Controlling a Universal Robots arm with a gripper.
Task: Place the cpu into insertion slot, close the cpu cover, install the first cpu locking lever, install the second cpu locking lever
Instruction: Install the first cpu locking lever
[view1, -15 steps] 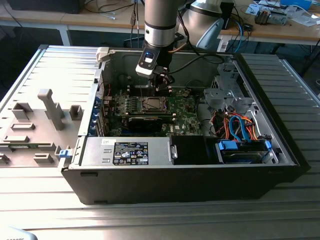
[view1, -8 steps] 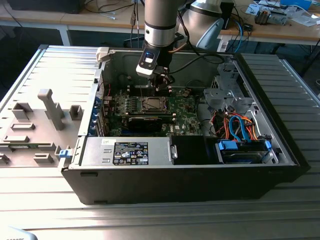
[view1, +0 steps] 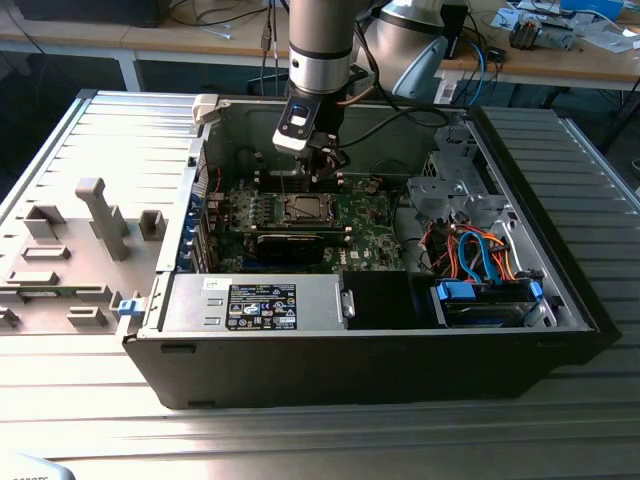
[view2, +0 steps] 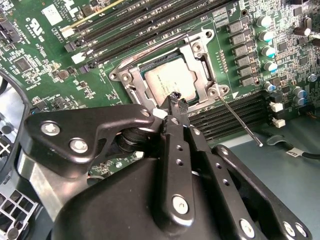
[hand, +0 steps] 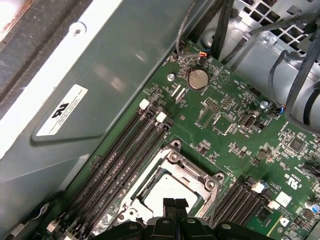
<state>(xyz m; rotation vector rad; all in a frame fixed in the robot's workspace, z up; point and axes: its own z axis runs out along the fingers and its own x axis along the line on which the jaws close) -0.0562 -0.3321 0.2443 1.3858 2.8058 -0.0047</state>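
The open computer case (view1: 400, 370) lies on its side with the green motherboard (view1: 370, 215) at its floor, and the insertion slot (view1: 303, 208) sits near the board's middle, directly under the arm.

The gripper (view2: 176, 100) hangs just above the slot's near edge. Its two black fingertips are pressed together with no gap, and I see nothing between them.

The cpu cover (view2: 197, 65) lies flat on the slot, its silvery frame ringing the opening. Through its cut-out, the cpu (view2: 167, 82) shows its dull grey top, seated square inside the slot.

The locking lever (view2: 240, 121), a thin steel rod, starts at the slot corner just beside the fingertips. Its long axis runs slantwise away from the slot, past the memory slots (view2: 235, 112), and its free end lies well clear of the gripper. So the rod lies off to one side of the fingertips, not beneath them.

A second thin bar (view2: 155, 44) follows the slot's far side, across the cpu from the gripper. Whether it is latched I cannot tell.
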